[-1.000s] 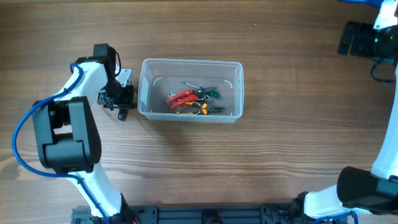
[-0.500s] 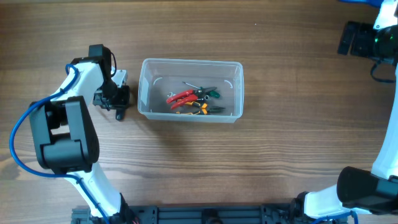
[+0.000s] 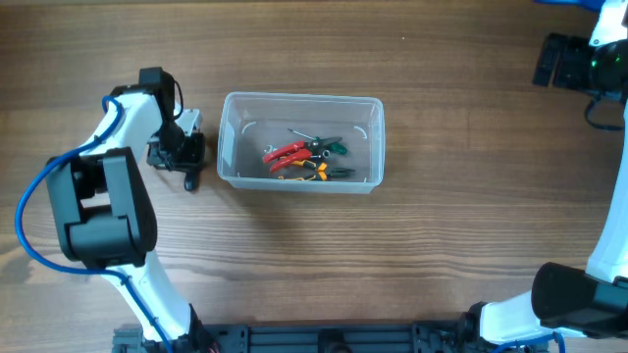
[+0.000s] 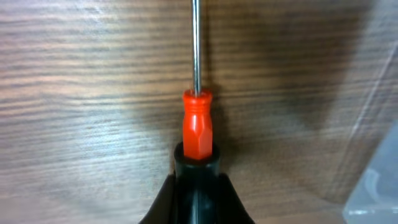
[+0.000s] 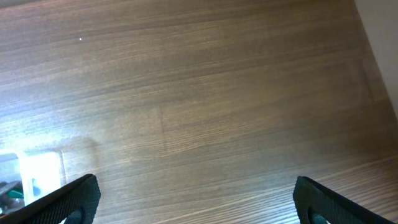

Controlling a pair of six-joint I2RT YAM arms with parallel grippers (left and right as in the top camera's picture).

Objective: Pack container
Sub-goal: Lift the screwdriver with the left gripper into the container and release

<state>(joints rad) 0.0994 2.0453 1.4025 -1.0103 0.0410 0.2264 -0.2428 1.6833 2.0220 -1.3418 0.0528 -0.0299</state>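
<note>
The clear plastic container (image 3: pixel 228 137) stands mid-table and holds red-handled pliers (image 3: pixel 287 152) and other small tools with green and yellow grips. My left gripper (image 3: pixel 186 155) is just left of the container, low over the table. In the left wrist view it (image 4: pixel 198 186) is shut on the black end of a screwdriver (image 4: pixel 197 127) with an orange collar and a steel shaft pointing away; the container's wall (image 4: pixel 376 180) shows at the right. My right gripper (image 3: pixel 549 61) is at the far right back, open and empty (image 5: pixel 196 199), over bare wood.
The table is brown wood. A corner of the container (image 5: pixel 37 171) shows at the left edge of the right wrist view. The left arm's body (image 3: pixel 103 216) and its blue cable lie along the left side.
My left gripper has shifted a little to the left, away from the container wall, and closed on the screwdriver. The right arm and the container have not moved.
</note>
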